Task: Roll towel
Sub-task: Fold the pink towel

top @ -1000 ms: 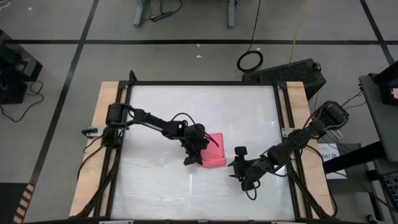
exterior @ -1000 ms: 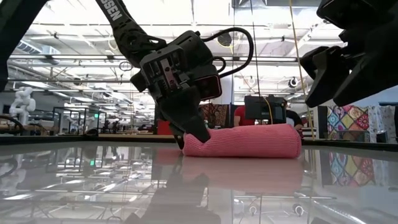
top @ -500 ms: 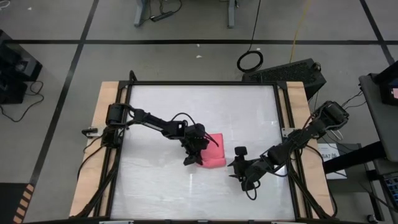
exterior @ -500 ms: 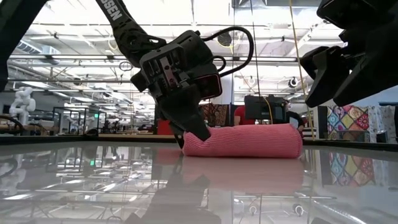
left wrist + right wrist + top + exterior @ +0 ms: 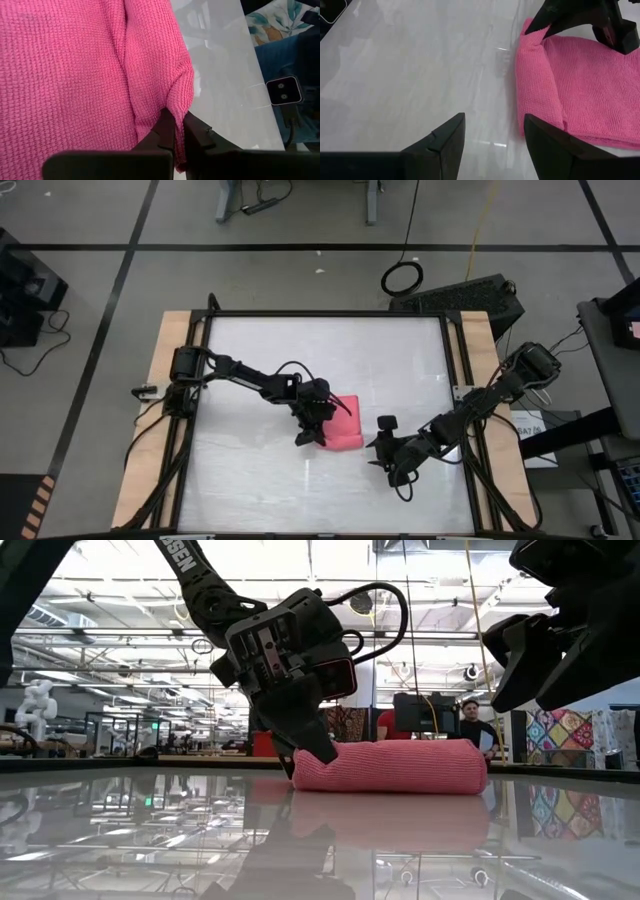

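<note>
Pinching a corner of the towel between nearly closed fingers, left gripper, down at the cloth's left end near the middle of the table. Seen from the left wrist camera: two dark fingertips pressed together on a fold of pink knit, with glossy white tabletop beside it. From table height: towel lying as a low, thick, partly rolled bundle flat on the surface, left gripper angled down onto its left end. Hovering just right of the towel and not touching it, right gripper, fingers partly open. Past those fingers: towel folded over on itself, left gripper clamped on its far corner.
</note>
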